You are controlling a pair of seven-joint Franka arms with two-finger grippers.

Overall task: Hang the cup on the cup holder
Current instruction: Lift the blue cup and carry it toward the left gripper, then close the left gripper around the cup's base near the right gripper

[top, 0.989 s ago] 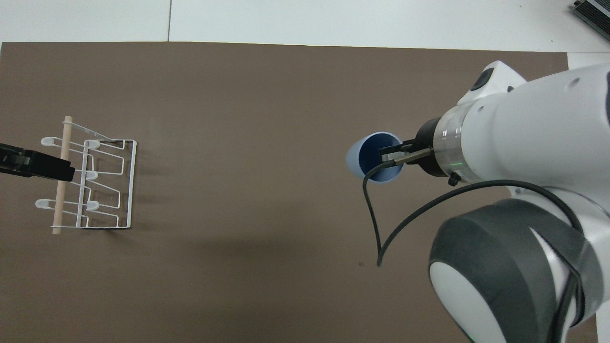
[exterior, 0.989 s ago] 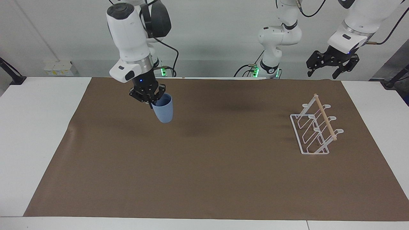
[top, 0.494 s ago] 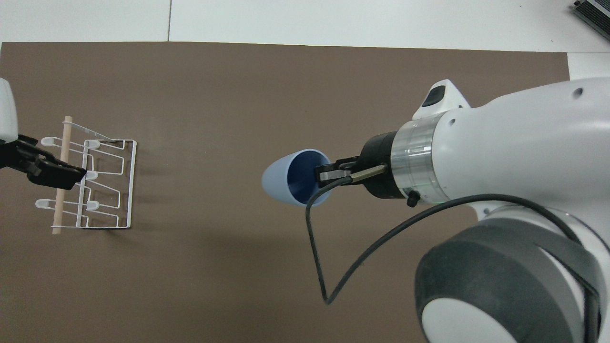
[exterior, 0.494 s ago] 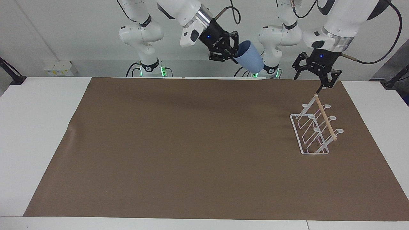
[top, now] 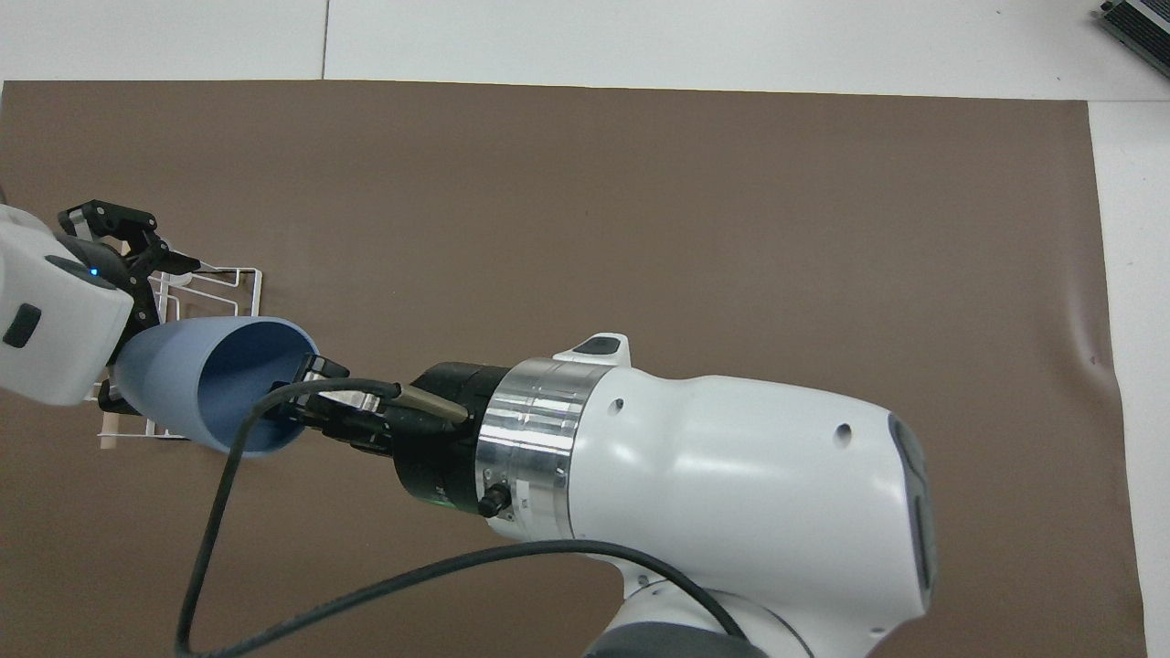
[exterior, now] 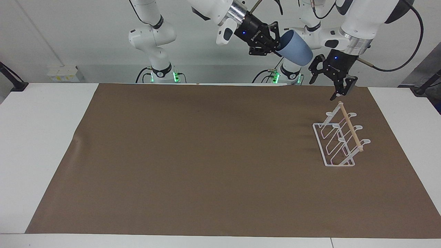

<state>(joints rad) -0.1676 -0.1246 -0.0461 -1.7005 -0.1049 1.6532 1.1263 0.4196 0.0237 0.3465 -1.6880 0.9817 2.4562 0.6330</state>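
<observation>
The right end effector (exterior: 275, 43) pinches the rim of the light, stiff, likely slippery cup (exterior: 294, 52), high near the cup holder (exterior: 341, 136), where the left end effector (exterior: 332, 81) hovers open.

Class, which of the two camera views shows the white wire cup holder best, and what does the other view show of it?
The facing view: the cup holder stands whole on the brown mat, its prongs, base and wooden dowel all showing. In the overhead view the raised cup and left gripper cover most of it; only a top corner, some of the bottom edge and the dowel's end show.

White arms (top: 759, 475), silver collars, black cables, seemingly blue lights.
</observation>
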